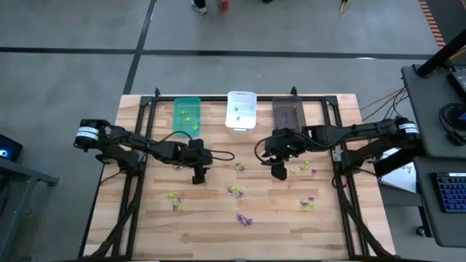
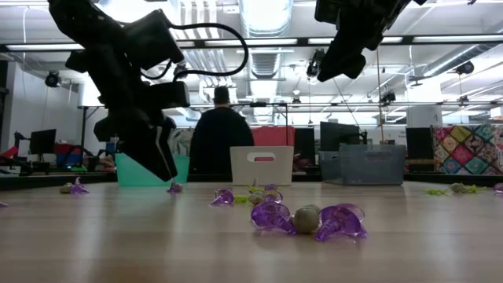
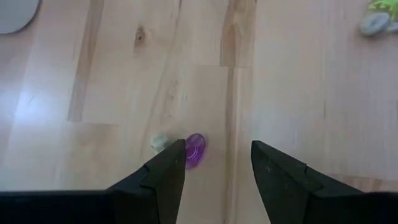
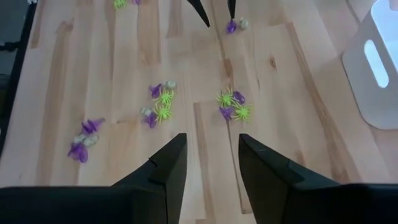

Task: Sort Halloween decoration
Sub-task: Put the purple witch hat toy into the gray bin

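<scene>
Tiny purple, yellow-green and greyish trinkets lie scattered on the wooden table (image 1: 218, 233), in small clusters (image 1: 234, 191) (image 1: 175, 196) (image 1: 245, 218) (image 1: 307, 205). My left gripper (image 3: 214, 162) (image 1: 198, 177) is open, pointing down, low over the table at centre left. A purple trinket (image 3: 194, 149) and a greyish one (image 3: 160, 142) lie on the table at one fingertip (image 3: 174, 155). My right gripper (image 4: 211, 155) (image 1: 278, 173) is open and empty, higher above the table at centre right. My left gripper comes from above, pointing down, with the purple trinket (image 3: 196, 151) lying on the table right at the tip of one finger. I cannot tell whether the finger touches it.
Three bins stand in a row at the table's far edge: green (image 1: 186, 116), white (image 1: 241, 109) and dark grey (image 1: 289, 113). The green and white bins hold some trinkets. A person (image 2: 220, 134) stands beyond the table. More trinkets lie near my right gripper (image 1: 302, 167).
</scene>
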`<state>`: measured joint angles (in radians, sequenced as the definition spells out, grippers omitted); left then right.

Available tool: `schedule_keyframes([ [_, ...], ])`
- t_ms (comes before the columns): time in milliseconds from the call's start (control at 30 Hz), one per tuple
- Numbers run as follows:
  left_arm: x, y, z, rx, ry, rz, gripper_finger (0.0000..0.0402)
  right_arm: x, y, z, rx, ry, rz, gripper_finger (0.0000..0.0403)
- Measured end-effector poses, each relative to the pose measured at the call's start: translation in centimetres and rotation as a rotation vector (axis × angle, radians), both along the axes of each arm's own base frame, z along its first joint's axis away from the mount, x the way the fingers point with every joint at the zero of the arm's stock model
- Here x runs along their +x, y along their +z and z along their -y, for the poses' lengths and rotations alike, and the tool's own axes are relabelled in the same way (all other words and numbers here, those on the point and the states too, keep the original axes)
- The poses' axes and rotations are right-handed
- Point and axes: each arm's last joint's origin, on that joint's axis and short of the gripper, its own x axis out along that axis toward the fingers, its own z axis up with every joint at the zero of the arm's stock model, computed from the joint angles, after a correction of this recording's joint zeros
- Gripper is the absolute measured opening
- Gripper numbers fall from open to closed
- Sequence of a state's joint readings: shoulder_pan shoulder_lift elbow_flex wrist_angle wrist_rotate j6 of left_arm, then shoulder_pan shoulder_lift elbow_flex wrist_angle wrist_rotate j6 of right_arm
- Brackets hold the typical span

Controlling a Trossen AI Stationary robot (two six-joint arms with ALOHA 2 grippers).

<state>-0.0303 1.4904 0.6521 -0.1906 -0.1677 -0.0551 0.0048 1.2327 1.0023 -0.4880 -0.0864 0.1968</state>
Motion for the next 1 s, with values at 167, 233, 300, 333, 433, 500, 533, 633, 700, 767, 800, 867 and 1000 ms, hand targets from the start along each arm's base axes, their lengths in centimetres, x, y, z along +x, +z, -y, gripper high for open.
schedule_keyframes([
  [167, 0.00, -0.02, -0.02, 0.008, 0.002, -0.001, 0.0164, 0.00, -0.01, 0.00, 0.003, -0.003, 0.000, 0.0130],
  [233, 0.01, -0.02, -0.04, 0.013, -0.004, -0.002, 0.0160, 0.00, -0.01, 0.00, 0.003, -0.003, 0.000, 0.0131],
  [300, 0.05, 0.01, -0.07, 0.025, -0.007, 0.002, 0.0155, 0.00, -0.01, 0.00, 0.004, -0.004, 0.000, 0.0132],
  [333, 0.06, 0.03, -0.10, 0.034, -0.003, 0.004, 0.0153, 0.00, 0.00, 0.00, 0.004, -0.004, 0.000, 0.0132],
  [433, 0.07, 0.04, -0.12, 0.039, 0.000, 0.005, 0.0147, 0.00, -0.01, 0.00, 0.005, -0.005, 0.000, 0.0129],
  [500, 0.08, 0.04, -0.12, 0.039, 0.000, 0.006, 0.0143, 0.00, -0.01, 0.00, 0.009, -0.009, -0.001, 0.0128],
  [533, 0.08, 0.04, -0.11, 0.039, 0.000, 0.006, 0.0142, 0.00, -0.01, 0.00, 0.009, -0.009, -0.001, 0.0128],
  [633, 0.09, 0.04, -0.11, 0.039, 0.000, 0.007, 0.0139, 0.01, -0.02, 0.00, 0.009, -0.009, -0.001, 0.0128],
  [700, 0.10, 0.05, -0.12, 0.042, -0.003, 0.008, 0.0137, 0.01, -0.02, 0.00, 0.009, -0.009, -0.001, 0.0128],
  [767, 0.13, 0.08, -0.18, 0.064, -0.004, 0.010, 0.0137, 0.01, -0.02, 0.00, 0.008, -0.009, -0.001, 0.0128],
  [800, 0.16, 0.11, -0.19, 0.073, -0.005, 0.013, 0.0136, 0.01, -0.02, 0.00, 0.008, -0.009, -0.001, 0.0128],
  [867, 0.23, 0.16, -0.24, 0.088, -0.007, 0.020, 0.0136, 0.01, -0.02, 0.00, 0.008, -0.009, -0.001, 0.0128],
  [1000, 0.26, 0.19, -0.27, 0.101, -0.013, 0.022, 0.0136, 0.01, -0.03, 0.00, 0.008, -0.009, -0.002, 0.0128],
])
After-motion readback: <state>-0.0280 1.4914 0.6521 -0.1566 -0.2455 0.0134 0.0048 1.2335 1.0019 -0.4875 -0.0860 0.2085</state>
